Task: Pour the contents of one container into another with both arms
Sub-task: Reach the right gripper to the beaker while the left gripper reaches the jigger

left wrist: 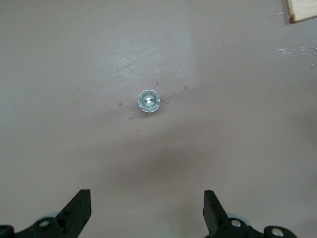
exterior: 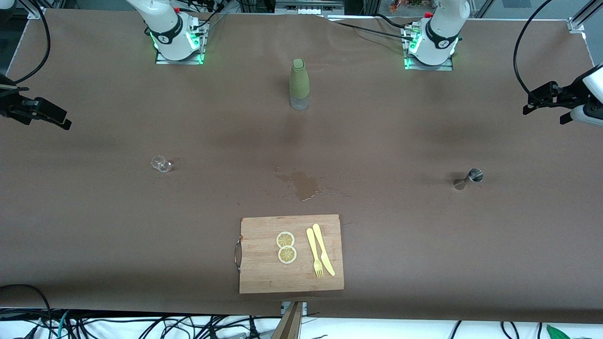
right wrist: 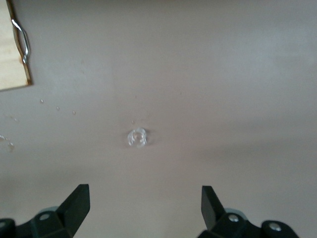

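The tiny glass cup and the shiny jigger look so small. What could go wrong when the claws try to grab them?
1. The glass cup is clear and hard to see on the table; the open right claw high above it might knock it over.
2. The jigger is narrow; the open left claw could tip it.
3. A wet puddle lies near the cutting board, so pouring may spill again.
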You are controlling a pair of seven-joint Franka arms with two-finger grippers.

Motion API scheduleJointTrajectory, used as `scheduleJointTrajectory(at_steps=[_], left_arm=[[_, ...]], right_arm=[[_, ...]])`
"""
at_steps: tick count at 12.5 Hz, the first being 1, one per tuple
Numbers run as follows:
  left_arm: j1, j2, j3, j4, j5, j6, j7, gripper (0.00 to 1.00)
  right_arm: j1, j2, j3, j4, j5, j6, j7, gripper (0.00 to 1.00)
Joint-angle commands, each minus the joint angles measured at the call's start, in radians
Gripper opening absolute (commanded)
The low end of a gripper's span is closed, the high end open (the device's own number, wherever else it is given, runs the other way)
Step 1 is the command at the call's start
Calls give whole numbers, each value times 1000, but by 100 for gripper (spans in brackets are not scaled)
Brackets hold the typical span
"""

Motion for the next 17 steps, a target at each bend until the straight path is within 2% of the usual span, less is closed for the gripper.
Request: scheduleJointTrajectory(at_steps=[1, 3, 7, 9, 14, 17], left_arm=[[47, 20, -4, 1, -85, 17, 173, 100], [78, 35, -6, -10, -114, 55, 306, 99], [156, 98, -4, -22, -231, 104, 535, 99], [176, 115, -4, -36, -275, 118, 607, 99], [250, 247, -4, -52, -433, 172, 937, 99], [264, 278, -4, -61, -472, 190, 1055, 99]], right_arm=[[0, 8, 0, 1, 15, -34, -46, 100], [1, 21, 2, 1, 16, -37, -158, 100], [-13, 76, -7, 8, 13, -38, -709, 100], [-46, 102, -17, 8, 22, -29, -841, 100], [-177, 209, -21, 6, 225, -38, -1198, 100], [-252, 313, -21, 4, 373, -38, -1456, 100]])
